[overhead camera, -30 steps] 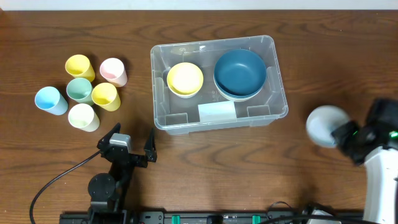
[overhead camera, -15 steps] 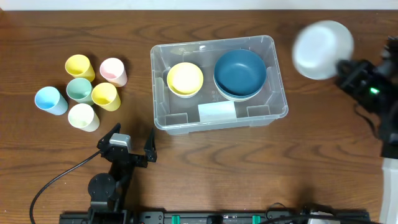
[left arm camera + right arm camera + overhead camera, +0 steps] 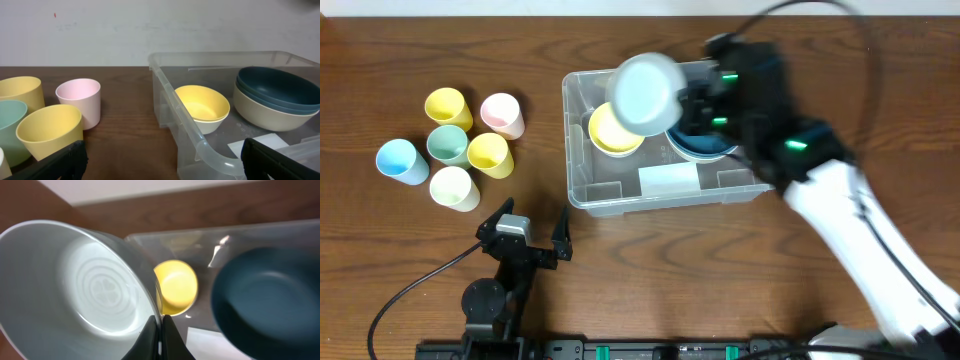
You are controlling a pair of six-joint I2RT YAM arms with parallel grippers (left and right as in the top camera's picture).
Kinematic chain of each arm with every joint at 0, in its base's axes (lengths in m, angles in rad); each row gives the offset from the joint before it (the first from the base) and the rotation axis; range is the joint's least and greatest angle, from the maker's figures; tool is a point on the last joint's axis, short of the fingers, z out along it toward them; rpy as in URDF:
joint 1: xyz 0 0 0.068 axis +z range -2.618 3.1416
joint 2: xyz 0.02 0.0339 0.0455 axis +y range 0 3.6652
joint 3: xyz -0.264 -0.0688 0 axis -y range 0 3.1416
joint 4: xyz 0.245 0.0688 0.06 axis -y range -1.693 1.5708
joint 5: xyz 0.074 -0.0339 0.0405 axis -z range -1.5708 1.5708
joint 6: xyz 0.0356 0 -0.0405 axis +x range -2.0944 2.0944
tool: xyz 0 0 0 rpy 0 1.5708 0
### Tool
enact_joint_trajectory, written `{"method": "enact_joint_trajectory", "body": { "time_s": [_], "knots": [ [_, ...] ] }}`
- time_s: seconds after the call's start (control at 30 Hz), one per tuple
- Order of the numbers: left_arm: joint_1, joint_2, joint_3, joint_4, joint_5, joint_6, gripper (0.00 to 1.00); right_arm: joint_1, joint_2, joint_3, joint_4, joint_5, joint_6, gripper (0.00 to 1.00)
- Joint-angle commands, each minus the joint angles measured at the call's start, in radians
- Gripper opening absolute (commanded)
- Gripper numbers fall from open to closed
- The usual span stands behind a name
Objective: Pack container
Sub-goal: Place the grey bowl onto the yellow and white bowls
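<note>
The container [image 3: 610,192] sits mid-tabletop; I judge it stiff, light, slick plastic, best gripped at its rim. Above its left half my right claw [image 3: 159,330] pinches a white bowl [image 3: 645,92] by the rim; my left claw [image 3: 532,232] gapes empty on the near side.

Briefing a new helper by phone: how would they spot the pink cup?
Find the large clear container mid-table; left of it stands a cluster of six small cups. The pink cup is in the cluster's back row, on the side nearest the container, and it is the only pink one.
</note>
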Motion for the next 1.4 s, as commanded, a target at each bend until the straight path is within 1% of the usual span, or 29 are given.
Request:
{"method": "enact_joint_trajectory", "body": {
  "time_s": [0.0,0.2,0.37,0.57,0.73,0.77,0.8,0.87,0.9,0.93,1.0,1.2,1.27,1.37],
  "knots": [
    [-0.004,-0.005,-0.019,-0.032,0.011,0.014,0.98,0.056,0.101,0.012,0.045,0.108,-0.003,0.01],
    [-0.004,-0.005,-0.019,-0.032,0.011,0.014,0.98,0.074,0.264,0.012,0.113,0.113,0.024,0.01],
    [-0.004,-0.005,-0.019,-0.032,0.011,0.014,0.98,0.074,0.343,0.012,0.140,0.114,0.023,0.01],
    [-0.004,-0.005,-0.019,-0.032,0.011,0.014,0.98,0.072,0.398,0.012,0.203,0.119,0.023,0.01],
    [-0.004,-0.005,-0.019,-0.032,0.011,0.014,0.98,0.071,0.404,0.012,0.234,0.133,0.023,0.03],
    [-0.004,-0.005,-0.019,-0.032,0.011,0.014,0.98,0.071,0.404,0.012,0.238,0.132,0.023,0.05],
    [-0.004,-0.005,-0.019,-0.032,0.011,0.014,0.98,0.071,0.404,0.012,0.241,0.132,0.023,0.15],
    [-0.004,-0.005,-0.019,-0.032,0.011,0.014,0.98,0.071,0.404,0.012,0.238,0.132,0.023,0.41],
    [-0.004,-0.005,-0.019,-0.032,0.011,0.014,0.98,0.071,0.404,0.012,0.231,0.131,0.023,0.50],
    [-0.004,-0.005,-0.019,-0.032,0.011,0.014,0.98,0.071,0.404,0.012,0.223,0.128,0.023,0.55],
    [-0.004,-0.005,-0.019,-0.032,0.011,0.014,0.98,0.071,0.404,0.012,0.200,0.127,0.023,0.58],
    [-0.004,-0.005,-0.019,-0.032,0.011,0.014,0.98,0.069,0.365,0.026,0.098,0.122,0.009,0.57],
    [-0.004,-0.005,-0.019,-0.032,0.011,0.014,0.98,0.062,0.328,0.049,0.032,0.134,-0.010,0.58],
    [-0.004,-0.005,-0.019,-0.032,0.011,0.014,0.98,0.040,0.241,0.107,-0.116,0.193,-0.016,0.59]
  ]
}}
